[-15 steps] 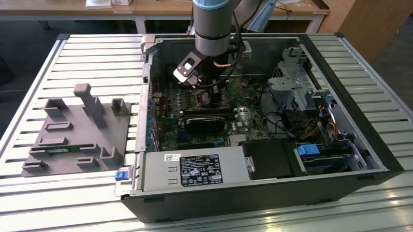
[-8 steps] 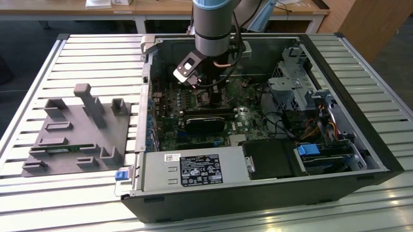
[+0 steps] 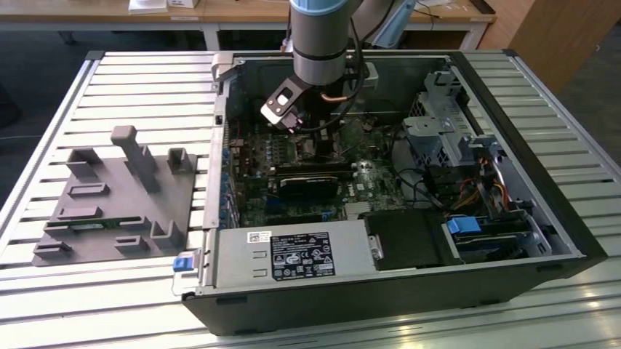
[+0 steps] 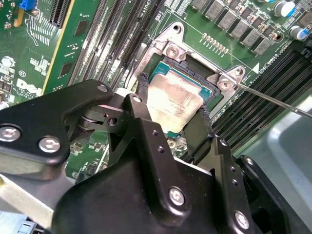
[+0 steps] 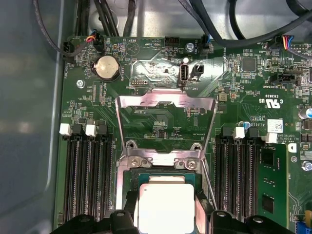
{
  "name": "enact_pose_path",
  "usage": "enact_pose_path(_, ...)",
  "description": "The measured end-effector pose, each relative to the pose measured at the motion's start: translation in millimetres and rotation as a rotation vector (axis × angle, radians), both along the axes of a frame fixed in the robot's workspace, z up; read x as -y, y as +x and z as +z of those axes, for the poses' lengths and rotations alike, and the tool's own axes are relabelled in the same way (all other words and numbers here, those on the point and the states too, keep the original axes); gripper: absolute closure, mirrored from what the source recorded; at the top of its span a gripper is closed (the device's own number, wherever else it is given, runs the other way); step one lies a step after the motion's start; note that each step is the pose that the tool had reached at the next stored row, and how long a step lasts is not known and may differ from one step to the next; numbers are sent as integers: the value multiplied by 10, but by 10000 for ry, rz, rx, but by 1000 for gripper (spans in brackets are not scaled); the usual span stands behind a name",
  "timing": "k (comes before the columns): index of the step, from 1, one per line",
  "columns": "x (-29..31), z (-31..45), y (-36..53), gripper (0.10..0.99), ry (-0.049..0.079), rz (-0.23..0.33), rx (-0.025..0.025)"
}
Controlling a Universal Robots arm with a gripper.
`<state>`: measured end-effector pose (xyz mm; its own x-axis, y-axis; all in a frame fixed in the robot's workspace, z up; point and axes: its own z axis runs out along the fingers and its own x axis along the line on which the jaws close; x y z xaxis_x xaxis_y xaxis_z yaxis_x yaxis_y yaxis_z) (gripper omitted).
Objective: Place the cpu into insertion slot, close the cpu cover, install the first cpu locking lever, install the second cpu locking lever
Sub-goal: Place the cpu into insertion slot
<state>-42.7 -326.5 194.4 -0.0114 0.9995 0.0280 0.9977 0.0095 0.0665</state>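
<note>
Step one is about where it's at: the gripper (image 4: pixel 174 109) has its jaws open around the cpu (image 4: pixel 175 100), which sits right in the insertion slot (image 4: pixel 187 72), can't tell if fully seated. The cpu cover (image 5: pixel 165 100) is flipped up off the slot. The thin locking lever (image 4: pixel 273 101) beside the slot looks unlatched, so cover and both levers are left.

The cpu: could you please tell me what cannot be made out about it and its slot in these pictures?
- Second wrist view: the gripper covers the near side of the cpu and the insertion slot, so seating is unclear.
- First wrist view: the picture edge cuts the cpu off.
- Exterior view: the arm hides the slot.
</note>
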Motion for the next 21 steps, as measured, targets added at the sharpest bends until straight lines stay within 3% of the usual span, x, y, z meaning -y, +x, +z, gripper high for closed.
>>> enact_pose_path(13,-4,-17,0,545,5,-34,3)
enact_pose_path(15,-3,-18,0,533,3,-34,1)
enact_pose_path(16,-3,-17,0,471,1,-34,0)
enact_pose_path(21,-14,-18,0,471,0,-36,1)
